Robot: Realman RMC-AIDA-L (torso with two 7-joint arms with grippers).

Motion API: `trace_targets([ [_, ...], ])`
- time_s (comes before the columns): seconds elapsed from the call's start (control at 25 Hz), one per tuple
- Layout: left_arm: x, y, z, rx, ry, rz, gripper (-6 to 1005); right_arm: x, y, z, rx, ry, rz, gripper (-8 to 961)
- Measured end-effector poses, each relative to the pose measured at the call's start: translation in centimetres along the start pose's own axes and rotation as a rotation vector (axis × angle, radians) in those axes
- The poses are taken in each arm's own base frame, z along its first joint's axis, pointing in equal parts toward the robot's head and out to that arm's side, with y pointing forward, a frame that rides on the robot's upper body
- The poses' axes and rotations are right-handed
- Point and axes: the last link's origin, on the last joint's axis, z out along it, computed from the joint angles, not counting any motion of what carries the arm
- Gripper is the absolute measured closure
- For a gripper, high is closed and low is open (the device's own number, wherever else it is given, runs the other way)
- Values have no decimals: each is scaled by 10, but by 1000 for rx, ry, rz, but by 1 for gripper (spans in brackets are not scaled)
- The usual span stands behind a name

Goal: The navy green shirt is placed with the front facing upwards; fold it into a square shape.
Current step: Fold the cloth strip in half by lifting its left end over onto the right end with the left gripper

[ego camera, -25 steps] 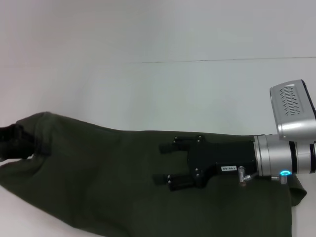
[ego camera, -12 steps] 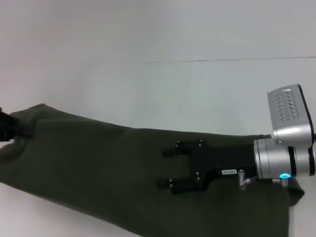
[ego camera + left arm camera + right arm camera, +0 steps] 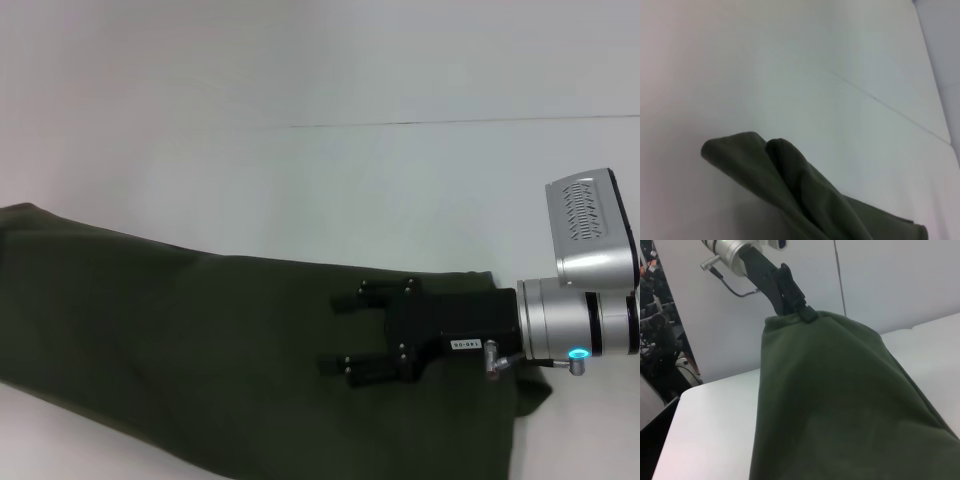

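1. Head view: right gripper (image 3: 345,335) hovering above navy green shirt (image 3: 200,350) draped across table (image 3: 350,190), fingers spread, gripping nothing.
2. Left gripper (image 3: 795,302) clamping lifted shirt edge; mid-fold; next needing carry-over and flat lay.

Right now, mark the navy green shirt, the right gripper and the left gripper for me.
navy green shirt (image 3: 180,340): head view, flat cloth in the middle of the stretched body.
right gripper (image 3: 350,332): head view, gap between its two black fingers over the shirt.
left gripper (image 3: 799,305): right wrist view, black fingertips pinching the shirt's raised edge.
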Motion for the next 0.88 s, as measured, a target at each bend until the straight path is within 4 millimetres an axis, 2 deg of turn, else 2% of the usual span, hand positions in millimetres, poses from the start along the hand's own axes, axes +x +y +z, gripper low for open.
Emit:
trace_targets([
  [0.12, 0, 0, -3, -11, 5, -4, 930, -1, -2, 0, 13, -3, 0, 89],
  [0.36, 0, 19, 8, -136, -17, 12, 930, -1, -8, -8, 74, -41, 11, 88],
  [0.6, -5, 46, 29, -306, -54, 44, 929, 4, -12, -15, 119, -44, 9, 87],
  [0.88, -14, 75, 63, -494, -98, 61, 929, 13, -21, -23, 231, -63, 44, 88],
])
